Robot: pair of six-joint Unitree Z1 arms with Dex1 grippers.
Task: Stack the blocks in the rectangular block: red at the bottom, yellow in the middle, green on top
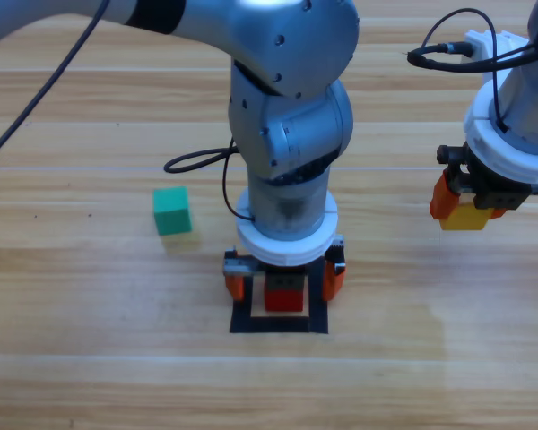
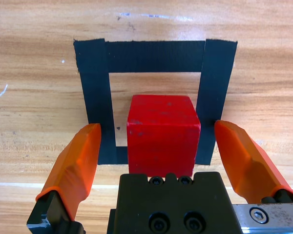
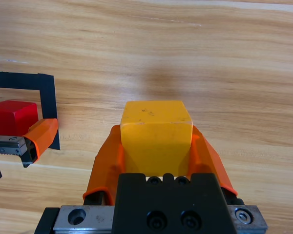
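Note:
The red cube (image 2: 162, 131) sits inside the black square outline (image 2: 155, 56) on the table. My left gripper (image 2: 158, 139) hangs over it, open, one orange jaw on each side and clear of the cube's faces. In the high view the red cube (image 1: 284, 296) shows between those jaws, inside the outline (image 1: 279, 323). My right gripper (image 3: 156, 141) is shut on the yellow cube (image 3: 156, 134) and holds it above the table at the right (image 1: 464, 218). The green cube (image 1: 172, 211) rests on bare wood left of the left arm.
The left arm's grey body (image 1: 287, 125) covers the middle of the table behind the outline. Black cables (image 1: 197, 161) trail from both arms. In the right wrist view the left gripper's jaw (image 3: 39, 136) and the red cube (image 3: 12, 117) show at the left edge.

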